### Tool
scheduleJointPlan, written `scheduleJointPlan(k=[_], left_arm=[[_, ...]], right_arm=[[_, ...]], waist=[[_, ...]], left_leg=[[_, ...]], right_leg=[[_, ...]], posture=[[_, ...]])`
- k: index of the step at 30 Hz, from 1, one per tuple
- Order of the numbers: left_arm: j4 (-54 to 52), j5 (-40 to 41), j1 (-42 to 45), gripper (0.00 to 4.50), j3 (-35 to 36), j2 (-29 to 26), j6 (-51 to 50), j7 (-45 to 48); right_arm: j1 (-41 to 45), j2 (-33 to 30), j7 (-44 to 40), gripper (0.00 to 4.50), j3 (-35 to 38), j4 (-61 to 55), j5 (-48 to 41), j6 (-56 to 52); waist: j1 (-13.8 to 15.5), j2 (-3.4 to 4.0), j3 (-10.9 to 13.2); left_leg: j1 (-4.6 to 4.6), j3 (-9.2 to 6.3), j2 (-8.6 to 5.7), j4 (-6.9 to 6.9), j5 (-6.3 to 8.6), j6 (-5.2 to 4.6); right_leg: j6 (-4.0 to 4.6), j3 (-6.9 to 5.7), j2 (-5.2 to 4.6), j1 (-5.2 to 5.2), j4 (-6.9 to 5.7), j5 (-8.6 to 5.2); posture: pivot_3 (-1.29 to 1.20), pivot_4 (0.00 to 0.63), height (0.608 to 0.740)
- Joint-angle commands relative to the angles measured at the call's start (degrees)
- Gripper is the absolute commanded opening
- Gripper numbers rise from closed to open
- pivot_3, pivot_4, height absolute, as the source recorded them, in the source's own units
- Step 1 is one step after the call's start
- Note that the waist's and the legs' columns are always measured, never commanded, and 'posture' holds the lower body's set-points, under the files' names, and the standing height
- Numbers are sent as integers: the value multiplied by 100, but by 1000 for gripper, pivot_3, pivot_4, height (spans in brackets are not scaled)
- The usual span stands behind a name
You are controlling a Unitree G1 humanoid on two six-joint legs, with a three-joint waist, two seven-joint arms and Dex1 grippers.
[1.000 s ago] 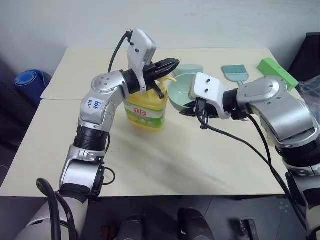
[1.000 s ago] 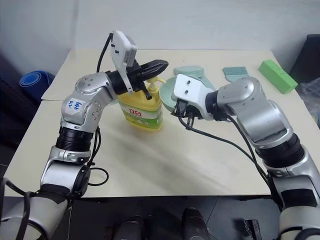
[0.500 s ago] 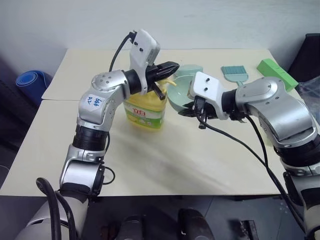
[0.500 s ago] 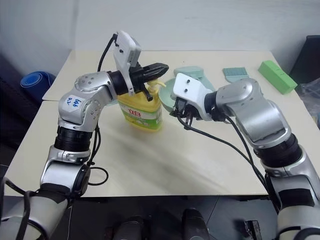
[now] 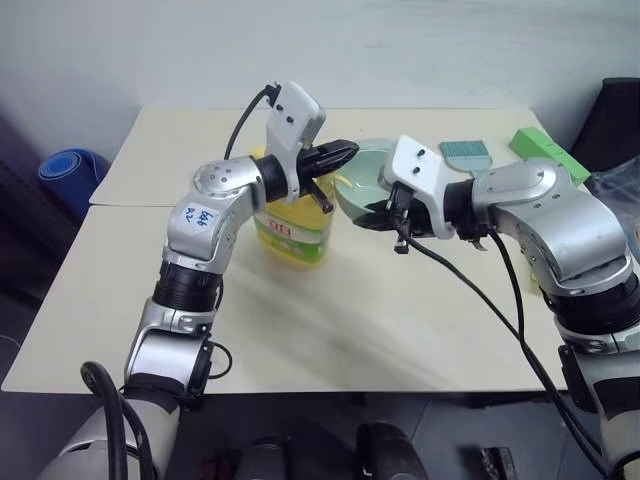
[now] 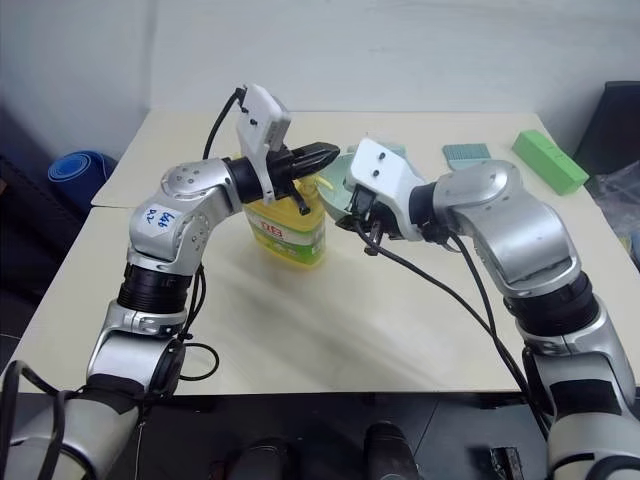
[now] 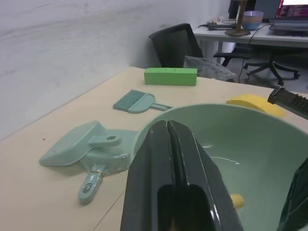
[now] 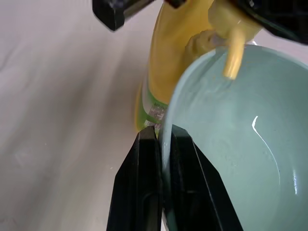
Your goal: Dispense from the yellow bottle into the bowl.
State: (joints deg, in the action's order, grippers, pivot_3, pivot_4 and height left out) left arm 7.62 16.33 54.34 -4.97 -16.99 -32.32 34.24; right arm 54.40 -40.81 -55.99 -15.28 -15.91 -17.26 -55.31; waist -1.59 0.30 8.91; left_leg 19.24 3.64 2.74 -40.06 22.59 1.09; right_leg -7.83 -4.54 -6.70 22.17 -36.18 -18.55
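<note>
Yellow bottle point(image 6: 288, 222): a glossy plastic jug with a green-white label and red characters, standing upright on the beige surface point(image 6: 330, 320). Its pump top sits directly under the left end effector point(image 6: 325, 156), whose black fingers are pressed fully together, holding nothing. The pump's yellow spout point(image 8: 232, 60) hangs over the rim of the bowl point(image 8: 240, 144), a smooth, round, pale mint-green dish held just beside the bottle. The right end effector point(image 8: 162, 159) is clamped on the bowl's thin rim, one finger inside and one outside. Beyond the bottle lie a mint-green dustpan point(image 7: 79, 144), a small brush point(image 7: 137, 102) and a green block point(image 7: 170, 76).
</note>
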Motion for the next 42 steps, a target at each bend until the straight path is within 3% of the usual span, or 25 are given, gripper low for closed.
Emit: scheduleJointPlan(k=[1, 9, 20, 25, 28, 33, 34, 38, 42], left_arm=[[642, -338, -603, 28, -364, -15, -373, -61], [312, 200, -468, 28, 373, 349, 180, -91], [-394, 1534, -610, 28, 1574, -108, 966, 1128], [-1135, 1906, -1783, 28, 1878, -1297, 829, 2283], [-1351, 1797, -2635, 28, 1932, -1782, 960, 2580], [-1651, 1704, -3986, 28, 1996, -2062, 1176, 2692], [-1684, 1702, -4160, 0, 2004, -2012, 1211, 2606], [-1850, 1743, -4651, 829, 1977, -1881, 1116, 2305], [-1745, 1252, -5291, 2037, 1951, -1930, 1782, 2345]], right_arm=[[47, -6, 63, 0, 244, -257, -126, 25], [-211, -145, 128, 0, 345, -296, -204, 67], [-1619, -535, -27, 0, 748, 788, 62, 1833], [-2168, -283, 289, 0, 699, 3143, 832, 4220], [-2140, -83, 154, 0, 764, 3836, 872, 4815], [-2031, 126, 34, 0, 903, 4627, 895, 5326], [-2016, 150, 24, 479, 961, 4701, 848, 5230], [-2108, 151, -157, 1514, 1140, 4675, 742, 5378], [-2677, -45, -304, 2821, 1492, 3852, 594, 5924]], waist=[[0, 1, -16], [5, -1, -24], [-6, -25, 0], [-53, -25, 7], [-120, -1, 35], [-153, 3, 58], [-130, 4, 60], [-41, 4, 60], [8, 7, 62]], left_leg=[[-1, 0, 0, 2, 0, 0], [-2, -2, 2, 5, 0, 0], [92, -7, 0, -4, 0, 0], [89, -7, 0, 4, 0, 0], [88, -7, 2, 4, 0, 0], [92, -9, 7, -4, 0, 0], [92, -10, 7, -3, 0, 0], [95, -14, 5, -9, 0, 0], [92, -13, 7, -2, 0, 0]], right_leg=[[0, -1, 0, -4, 6, 0], [0, -3, 2, -12, 21, 0], [-2, -20, 0, 65, 25, 1], [-2, -26, -1, 64, 28, 1], [-2, -26, -1, 64, 31, 1], [-2, -25, -1, 63, 28, 1], [-2, -25, -1, 63, 28, 1], [-2, -24, -4, 60, 28, 1], [-2, -26, -2, 61, 27, 1]], posture=[[0, 150, 740], [0, 150, 740], [0, 150, 740], [0, 150, 740], [0, 150, 740], [0, 150, 740], [0, 150, 740], [0, 150, 740], [0, 150, 740]])
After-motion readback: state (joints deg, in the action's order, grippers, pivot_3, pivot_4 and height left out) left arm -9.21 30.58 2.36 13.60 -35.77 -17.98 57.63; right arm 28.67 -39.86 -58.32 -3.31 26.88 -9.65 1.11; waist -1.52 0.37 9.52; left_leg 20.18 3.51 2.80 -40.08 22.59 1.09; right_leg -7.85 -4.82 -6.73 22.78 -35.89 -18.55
